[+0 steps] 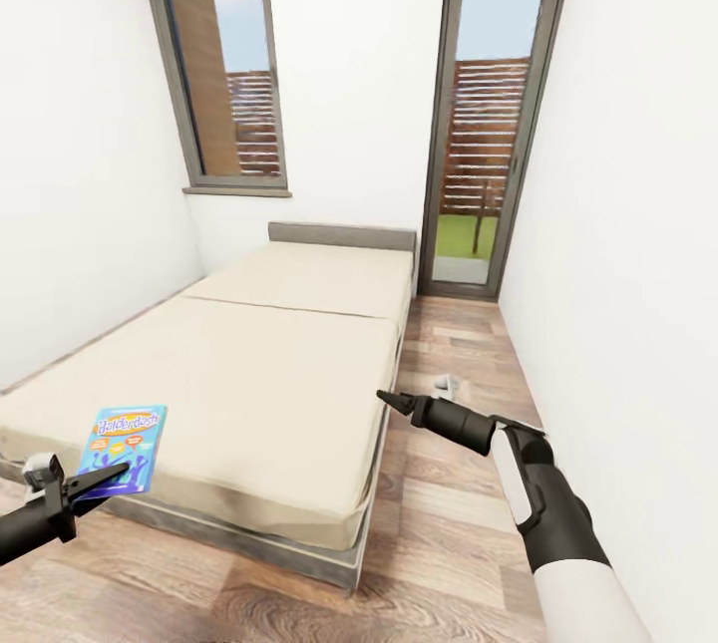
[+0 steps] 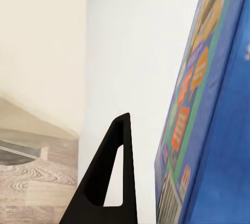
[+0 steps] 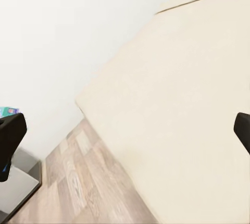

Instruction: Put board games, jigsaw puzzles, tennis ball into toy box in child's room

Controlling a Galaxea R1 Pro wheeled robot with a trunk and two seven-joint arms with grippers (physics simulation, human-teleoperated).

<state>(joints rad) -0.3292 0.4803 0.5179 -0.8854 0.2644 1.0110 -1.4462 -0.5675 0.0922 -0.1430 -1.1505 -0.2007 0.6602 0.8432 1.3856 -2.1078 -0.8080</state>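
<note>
The bed (image 1: 269, 364) occupied most of the floor between the white walls, its beige mattress bare. A blue board game (image 1: 124, 447) stood near the mattress's near left corner, gripped by the left gripper (image 1: 100, 481), whose fingers (image 2: 107, 174) were closed against the box. The right gripper (image 1: 387, 397) hovered over the bed's right edge, jaws spread wide, holding nothing.

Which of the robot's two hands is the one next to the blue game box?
The left hand, right by the blue board game at the bed's near corner. The right hand is apart, over the bed's right edge.
</note>
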